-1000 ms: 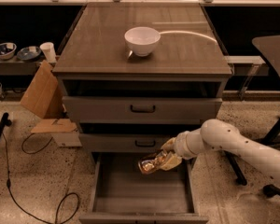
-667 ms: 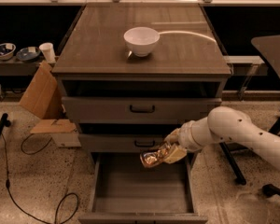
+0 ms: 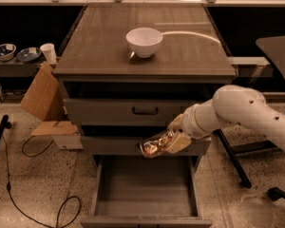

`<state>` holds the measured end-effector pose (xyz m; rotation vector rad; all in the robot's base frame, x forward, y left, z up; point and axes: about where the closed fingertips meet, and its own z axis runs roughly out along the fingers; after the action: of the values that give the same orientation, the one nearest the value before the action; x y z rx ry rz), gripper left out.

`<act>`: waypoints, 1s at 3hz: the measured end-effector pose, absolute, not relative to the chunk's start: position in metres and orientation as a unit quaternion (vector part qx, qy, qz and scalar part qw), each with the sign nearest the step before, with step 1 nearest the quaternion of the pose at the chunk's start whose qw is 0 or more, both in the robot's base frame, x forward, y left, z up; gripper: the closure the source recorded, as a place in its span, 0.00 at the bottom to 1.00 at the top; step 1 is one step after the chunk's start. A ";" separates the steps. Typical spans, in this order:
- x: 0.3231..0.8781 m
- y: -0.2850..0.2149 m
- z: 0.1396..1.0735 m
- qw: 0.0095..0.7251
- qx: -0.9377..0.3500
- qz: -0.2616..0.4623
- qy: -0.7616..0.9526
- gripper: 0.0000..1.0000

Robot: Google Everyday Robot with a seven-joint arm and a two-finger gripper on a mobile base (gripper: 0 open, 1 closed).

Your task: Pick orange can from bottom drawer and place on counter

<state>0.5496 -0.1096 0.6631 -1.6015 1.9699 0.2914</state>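
Observation:
The gripper (image 3: 167,140) is shut on the orange can (image 3: 154,146), a shiny orange-gold can held on its side. It hangs in front of the middle drawer front, above the open bottom drawer (image 3: 145,189), whose grey floor is bare. The white arm comes in from the right. The counter (image 3: 104,42) is the wood-grain cabinet top above, well higher than the can.
A white bowl (image 3: 144,41) stands on the counter near its middle. The top drawer with black handle (image 3: 145,111) is closed. Cardboard pieces (image 3: 42,99) and cables (image 3: 19,175) lie on the floor to the left. A black stand leg (image 3: 232,160) is on the right.
The gripper has lifted the orange can up out of the bottom drawer, and the arm has folded closer to the cabinet front.

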 end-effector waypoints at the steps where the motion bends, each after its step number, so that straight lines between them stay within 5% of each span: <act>1: 0.560 -0.103 0.681 0.281 -0.600 0.104 0.742 1.00; 3: 0.552 -0.095 0.657 0.273 -0.607 0.107 0.739 1.00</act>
<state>0.5520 -0.0951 0.6575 -1.6326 1.9874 0.2878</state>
